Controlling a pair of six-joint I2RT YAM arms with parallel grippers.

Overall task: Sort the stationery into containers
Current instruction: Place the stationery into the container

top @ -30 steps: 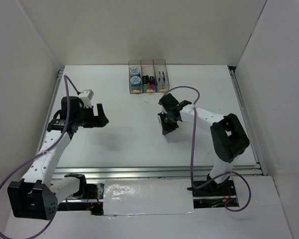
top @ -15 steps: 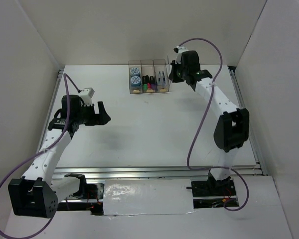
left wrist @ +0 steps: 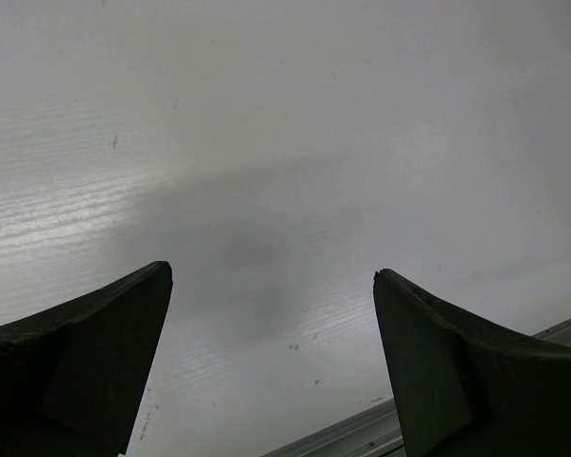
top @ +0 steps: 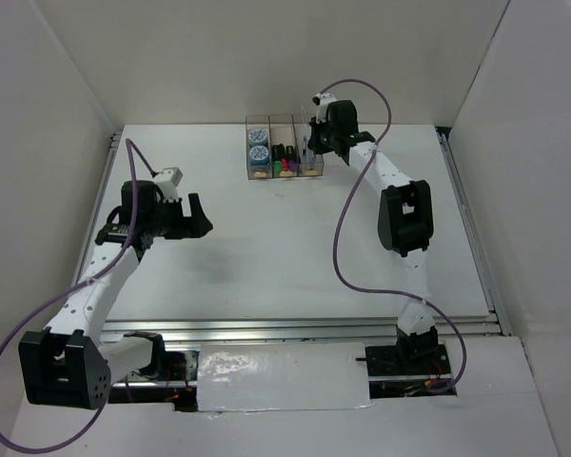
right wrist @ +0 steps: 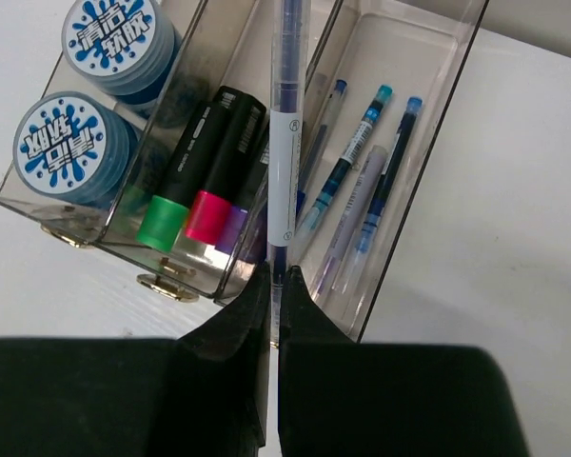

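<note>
The right hand [right wrist: 276,286] pinches a thin pen [right wrist: 287,124] by its near end, fingers pressed onto the barrel. It holds the pen over the wall between the middle and right of the 3 containers [right wrist: 454,90], at the far side of the tabletop [left wrist: 266,114]. The pen looks light, stiff and smooth, so an end grip may let it pivot or slip; mid-barrel would be steadier. More pens [right wrist: 357,152] lie in the right box, highlighters [right wrist: 195,162] in the middle, 2 round blue tubs in the left. The left hand [left wrist: 271,271] hangs spread and empty at the left.
</note>
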